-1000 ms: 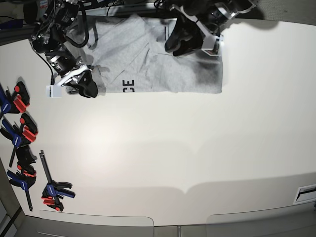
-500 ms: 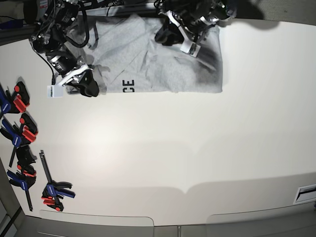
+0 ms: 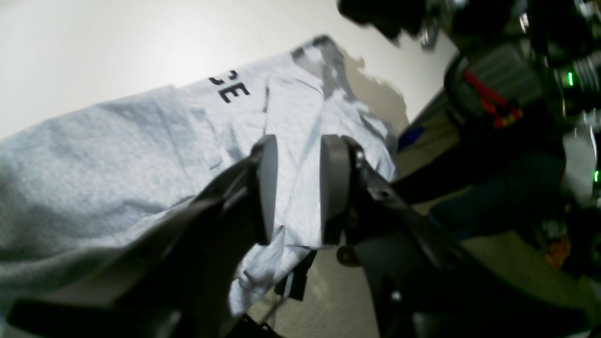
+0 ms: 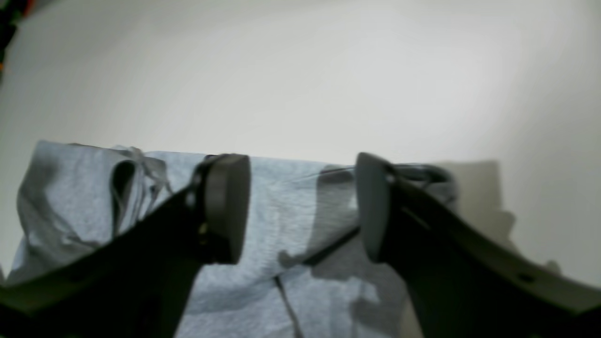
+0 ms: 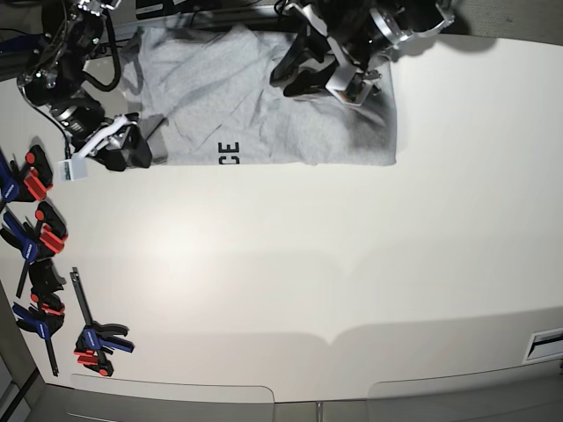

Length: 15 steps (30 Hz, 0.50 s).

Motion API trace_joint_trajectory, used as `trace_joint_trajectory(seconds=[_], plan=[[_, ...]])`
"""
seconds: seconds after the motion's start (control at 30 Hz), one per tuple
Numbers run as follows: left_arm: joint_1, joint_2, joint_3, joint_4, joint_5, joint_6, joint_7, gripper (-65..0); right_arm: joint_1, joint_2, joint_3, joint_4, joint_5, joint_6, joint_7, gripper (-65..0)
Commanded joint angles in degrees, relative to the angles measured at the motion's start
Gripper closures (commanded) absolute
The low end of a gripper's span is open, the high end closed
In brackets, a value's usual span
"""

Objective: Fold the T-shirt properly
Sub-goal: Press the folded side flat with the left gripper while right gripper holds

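The light grey T-shirt (image 5: 255,114) lies along the far edge of the table, partly folded, with the black letters "CE" (image 5: 229,151) at its near edge. My left gripper (image 5: 299,81) hovers over the shirt's upper middle. In the left wrist view the left gripper (image 3: 298,188) has its jaws a little apart, with nothing between them and the shirt (image 3: 117,155) below. My right gripper (image 5: 127,151) is at the shirt's left edge. In the right wrist view the right gripper (image 4: 298,206) is wide open and empty above the shirt (image 4: 281,291).
Several red, blue and black clamps (image 5: 35,237) lie along the left edge of the white table (image 5: 308,264), with one more (image 5: 97,338) near the front left. Dark equipment and cables (image 3: 516,94) stand beyond the table's far edge.
The right gripper moved left, and the shirt's left part still lies where it was. The left gripper stayed over the shirt's upper middle.
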Motion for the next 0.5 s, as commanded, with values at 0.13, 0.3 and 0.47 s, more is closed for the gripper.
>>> trace_joint_trajectory(seconds=[0.13, 0.3, 0.47], plan=[[0.2, 0.3, 0.2, 1.2, -1.0, -0.4, -1.6, -14.0, 0.2, 3.6, 2.5, -1.2, 1.2, -1.4, 1.2, -34.7], [0.0, 0.3, 0.2, 1.2, -1.0, -0.5, -1.6, -14.0, 0.4, 7.7, 2.5, -13.9, 6.6, -1.7, 0.2, -34.6], [-0.1, 0.3, 0.2, 1.2, 1.3, -0.4, -2.8, -14.0, 0.3, 10.7, 2.9, -27.7, 21.8, 2.0, -8.7, -34.5]])
